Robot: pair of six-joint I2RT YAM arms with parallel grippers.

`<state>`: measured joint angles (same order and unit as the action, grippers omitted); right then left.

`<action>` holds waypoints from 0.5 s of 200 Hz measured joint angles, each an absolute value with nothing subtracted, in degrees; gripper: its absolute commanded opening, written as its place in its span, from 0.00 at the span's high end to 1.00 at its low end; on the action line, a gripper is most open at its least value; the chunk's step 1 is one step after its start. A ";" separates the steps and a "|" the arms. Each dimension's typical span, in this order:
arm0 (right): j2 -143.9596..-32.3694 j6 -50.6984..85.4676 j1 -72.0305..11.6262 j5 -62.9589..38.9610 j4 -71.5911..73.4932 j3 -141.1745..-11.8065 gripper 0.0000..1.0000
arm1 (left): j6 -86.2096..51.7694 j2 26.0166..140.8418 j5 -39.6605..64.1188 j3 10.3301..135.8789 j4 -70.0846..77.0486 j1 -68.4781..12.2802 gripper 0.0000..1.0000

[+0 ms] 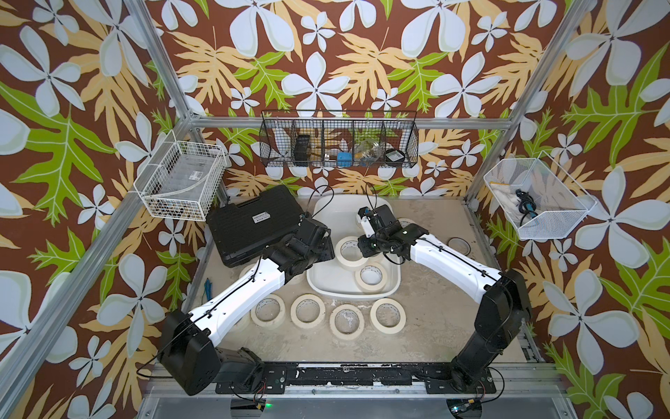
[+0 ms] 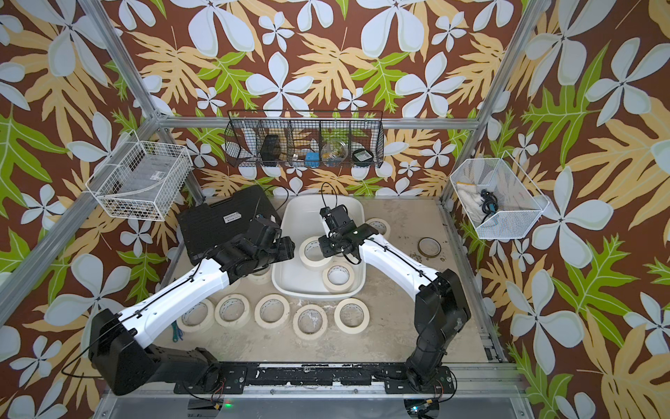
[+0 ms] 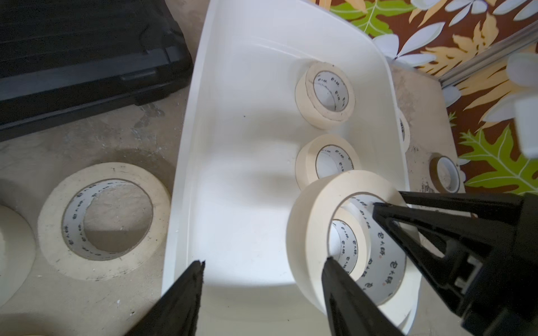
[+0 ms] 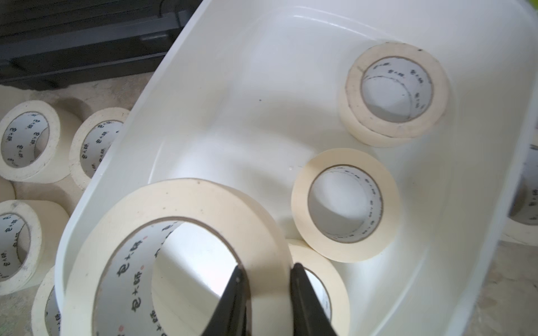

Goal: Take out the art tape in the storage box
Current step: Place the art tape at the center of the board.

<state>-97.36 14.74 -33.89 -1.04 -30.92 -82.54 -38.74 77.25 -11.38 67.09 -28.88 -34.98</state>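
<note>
Lift-out: right gripper (image 4: 267, 267) clamps an art tape roll (image 4: 174, 200) above the storage box (image 4: 203, 72), left gripper (image 3: 265, 261) gapes open; next, clear the rim.

Tape roll (image 2: 197, 327) before the box (image 2: 301, 214) half hidden under left arm (image 2: 174, 295), basket (image 2: 237, 147) contents behind it unclear
</note>
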 measured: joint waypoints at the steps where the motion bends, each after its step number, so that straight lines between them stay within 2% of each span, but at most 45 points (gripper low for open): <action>1: -97.25 14.76 -33.74 -1.04 -30.92 -82.50 0.90 | -38.74 77.17 -11.40 67.05 -28.88 -34.96 0.30; 32: -93.25 15.05 -27.55 -1.06 -30.94 -80.82 0.90 | -38.68 74.74 -11.99 66.15 -28.47 -34.50 0.30; 72: -88.79 17.58 -16.91 1.48 -30.15 -77.62 0.99 | -38.65 74.65 -11.68 64.60 -28.42 -34.44 0.30; 100: -87.20 19.14 -10.48 4.69 -27.49 -73.87 1.00 | -38.65 74.72 -11.14 63.42 -28.40 -34.44 0.31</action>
<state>-87.20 19.14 -10.48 4.69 -27.49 -73.87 -38.65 74.72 -11.14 63.42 -28.40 -34.44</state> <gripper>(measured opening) 0.240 0.697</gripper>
